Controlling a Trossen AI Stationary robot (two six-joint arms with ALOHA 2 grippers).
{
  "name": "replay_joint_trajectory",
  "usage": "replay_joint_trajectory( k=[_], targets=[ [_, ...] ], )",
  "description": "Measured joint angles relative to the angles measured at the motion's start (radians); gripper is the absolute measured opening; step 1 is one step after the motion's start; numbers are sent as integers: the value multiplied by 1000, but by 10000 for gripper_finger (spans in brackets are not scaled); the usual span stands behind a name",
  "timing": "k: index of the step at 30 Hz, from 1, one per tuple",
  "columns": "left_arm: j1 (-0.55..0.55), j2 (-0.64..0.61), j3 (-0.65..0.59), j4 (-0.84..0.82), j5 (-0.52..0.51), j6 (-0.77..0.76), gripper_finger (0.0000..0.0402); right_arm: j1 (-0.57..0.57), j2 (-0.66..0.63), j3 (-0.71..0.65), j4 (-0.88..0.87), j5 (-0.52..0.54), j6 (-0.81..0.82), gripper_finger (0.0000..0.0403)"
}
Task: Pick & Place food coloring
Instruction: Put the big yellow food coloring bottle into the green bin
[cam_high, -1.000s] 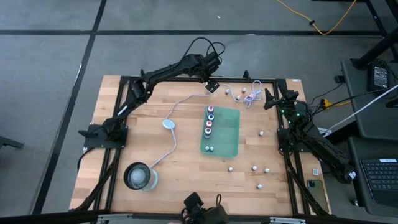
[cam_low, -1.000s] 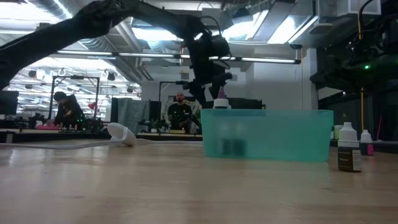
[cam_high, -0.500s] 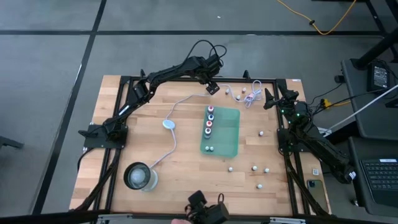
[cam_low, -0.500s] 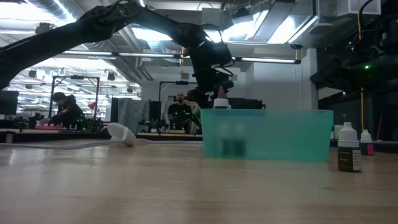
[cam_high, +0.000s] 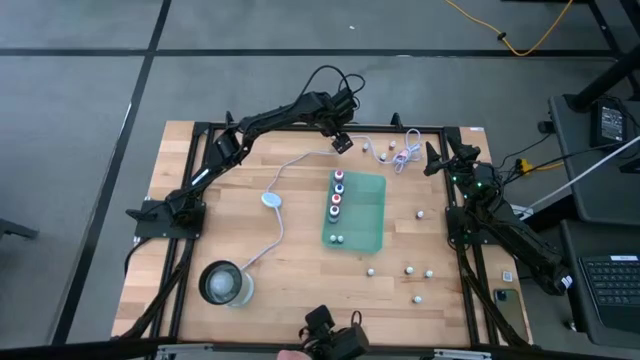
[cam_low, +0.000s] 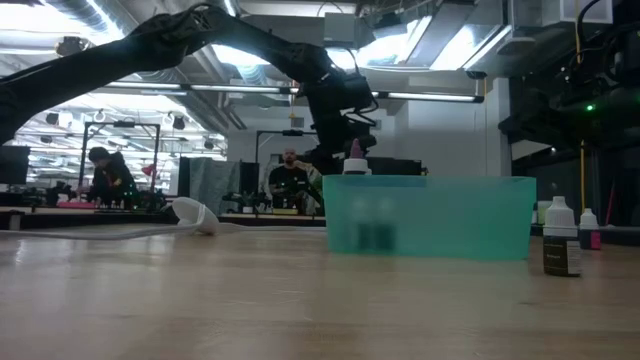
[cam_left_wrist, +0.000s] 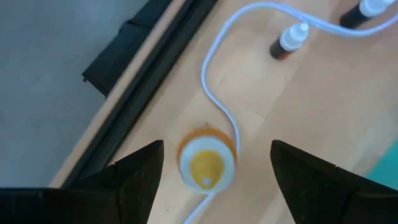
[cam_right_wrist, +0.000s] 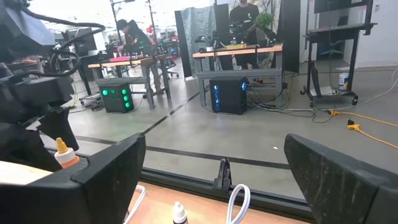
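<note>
Since a moment ago the left hand (cam_left_wrist: 208, 180) has crept over the small orange-capped food coloring bottle (cam_left_wrist: 206, 160) and hangs spread wide above it, so it should drop straight down around the cap, clear of the thin white cable (cam_left_wrist: 219, 106) on the wooden tabletop (cam_left_wrist: 323, 99), before it squeezes.

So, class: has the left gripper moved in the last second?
Barely. In the high view the left gripper has crept slightly toward the table's near edge, toward the green tray.

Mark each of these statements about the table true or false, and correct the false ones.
1. The left gripper is open above an orange-capped bottle. True.
2. The green tray holds no bottles. False: several stand along its left side.
3. The glass container sits inside the tray. False: it stands on the table's near left part.
4. The right gripper holds nothing. True.
5. A white cable leads to the pale-blue puck. True.
</note>
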Motion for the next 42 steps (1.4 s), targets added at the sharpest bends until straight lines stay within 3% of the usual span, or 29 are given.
replay_joint_trajectory(
  k=[8, 20, 29, 42],
  targets=[
    [0, 0, 0, 1, -14, 1, 270, 0, 0, 0, 0, 0, 0, 384],
    [-2, 0, 0, -3, -28, -22, 114, 0, 0, 0, 0, 0, 0, 384],
    [-24, -36, 0, -109, -54, -26, 114, 0, 0, 0, 0, 0, 0, 384],
    [-81, -261, -23, -276, -95, -9, 114, 0, 0, 0, 0, 0, 0, 384]
  ],
)
